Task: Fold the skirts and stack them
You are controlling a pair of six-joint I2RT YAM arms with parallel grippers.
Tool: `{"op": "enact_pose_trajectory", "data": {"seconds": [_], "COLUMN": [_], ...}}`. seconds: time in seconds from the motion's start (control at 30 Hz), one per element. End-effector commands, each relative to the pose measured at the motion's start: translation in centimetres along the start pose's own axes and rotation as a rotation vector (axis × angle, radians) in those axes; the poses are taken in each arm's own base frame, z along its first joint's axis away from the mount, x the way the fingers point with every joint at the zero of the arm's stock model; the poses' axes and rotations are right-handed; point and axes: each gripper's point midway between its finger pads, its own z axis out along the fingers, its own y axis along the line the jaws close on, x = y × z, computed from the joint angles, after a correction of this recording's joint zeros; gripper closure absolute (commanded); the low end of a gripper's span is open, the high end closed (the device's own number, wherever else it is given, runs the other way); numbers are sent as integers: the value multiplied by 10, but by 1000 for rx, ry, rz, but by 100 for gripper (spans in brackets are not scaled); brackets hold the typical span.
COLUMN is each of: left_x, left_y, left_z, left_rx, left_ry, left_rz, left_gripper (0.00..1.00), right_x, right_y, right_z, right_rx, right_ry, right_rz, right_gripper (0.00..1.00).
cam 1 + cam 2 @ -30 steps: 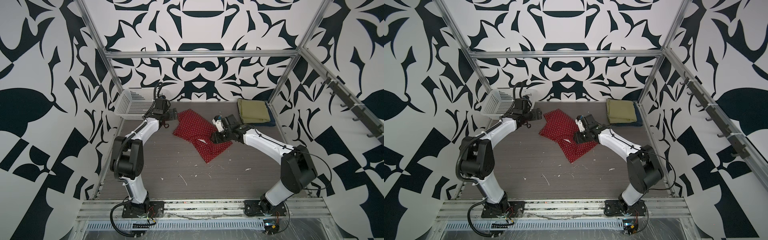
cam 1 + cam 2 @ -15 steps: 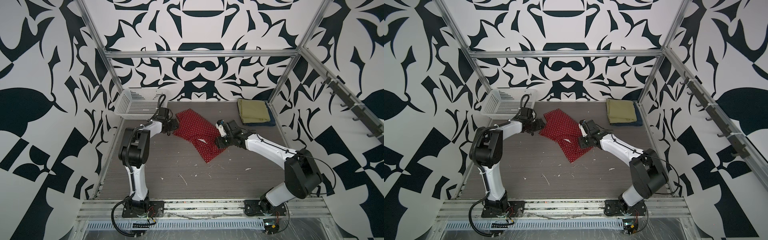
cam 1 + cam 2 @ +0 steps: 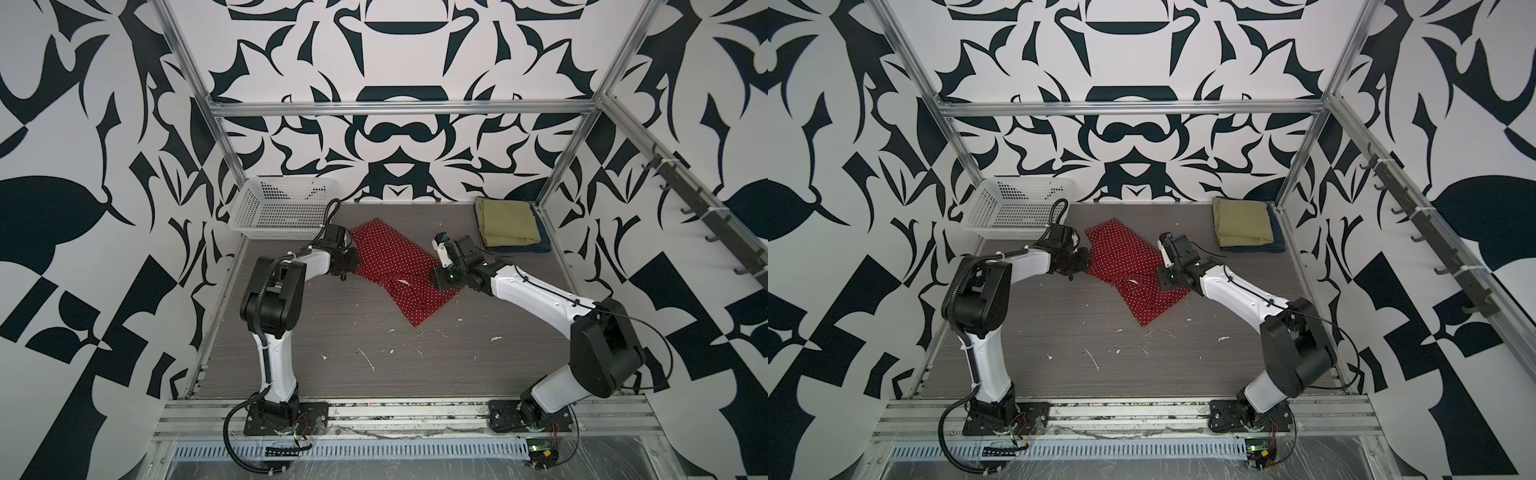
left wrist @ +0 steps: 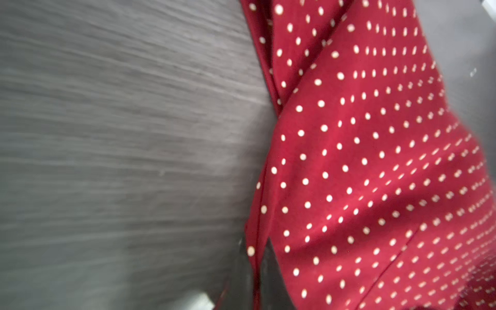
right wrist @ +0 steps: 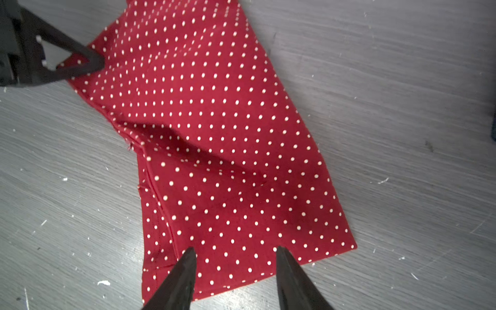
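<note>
Red polka-dot skirt (image 3: 395, 270) lies slantwise on the middle of the table (image 3: 374, 353), mostly flat, with one long wrinkle across it and a doubled-over edge toward the left arm. It is the only skirt not yet folded. The olive-green skirt (image 3: 505, 222) sits folded on top of the dark blue denim skirt (image 3: 540, 246) in the far right corner, a stack kept clear of the working area and probably meant to receive this one too.

The left gripper (image 5: 92, 63) is pinched tight on the cloth at the skirt's left corner, likely to anchor or lift that end for a fold. The right gripper (image 5: 234, 249) stands about half open over the opposite hem. Its two tips sit on or just above the fabric and grip nothing, which looks like lining up to take the other end. The white basket (image 3: 282, 212) stands well apart in the far left corner.

A second ago the left gripper was raised beside the basket with its jaws wide. It has since dropped to the skirt's edge and closed. The right gripper has barely shifted, and the skirt keeps the same outline.
</note>
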Motion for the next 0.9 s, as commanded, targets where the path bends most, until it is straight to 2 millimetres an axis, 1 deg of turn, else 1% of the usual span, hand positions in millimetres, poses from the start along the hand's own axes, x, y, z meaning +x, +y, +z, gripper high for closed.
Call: {"op": "enact_pose_trajectory", "data": {"seconds": [0.0,0.13,0.2,0.27,0.37,0.43,0.5,0.57,0.6,0.63,0.67,0.7,0.77,0.83,0.87], "left_x": [-22,-61,-80,-94,-117,-134,-145,-154,-162,-168,-175,-182,-189,-196,-199], "left_y": [-16,-62,-81,-97,-118,-137,-158,-172,-176,-183,-186,-193,-210,-229,-235], "left_z": [-36,-73,-88,-96,-97,-91,-85,-78,-72,-65,-59,-53,-35,-17,-12], "left_rx": [14,108,120,134,178,227,264,271,273,290,303,333,400,512,567], "left_ry": [-61,-121,-143,-150,-166,-166,-153,-157,-179,-198,-211,-222,-233,-255,-265], "left_rz": [-12,4,15,29,28,22,37,58,58,45,26,10,-3,-18,-37], "left_gripper": [100,100,100,98,99,100,100,100,100,97,91,88,86,76,76], "right_x": [-28,-33,-34,-34,-33,-32,-30,-29,-28,-28,-27,-27,-26,-25,-25], "right_y": [-3,-13,-20,-24,-31,-35,-39,-41,-43,-44,-45,-46,-47,-48,-48], "right_z": [-13,-18,-20,-23,-28,-29,-30,-33,-34,-36,-38,-38,-40,-41,-40], "right_rx": [28,32,32,19,11,12,13,10,8,7,7,6,6,-1,-6], "right_ry": [-89,-124,-130,-143,-166,-176,-176,-176,-179,-184,-191,-195,-201,-202,-200], "right_rz": [11,59,94,121,149,165,178,195,203,207,210,213,217,223,225], "right_gripper": [48,48,48,49,49,49,49,50,50,50,50,50,50,51,51]}}
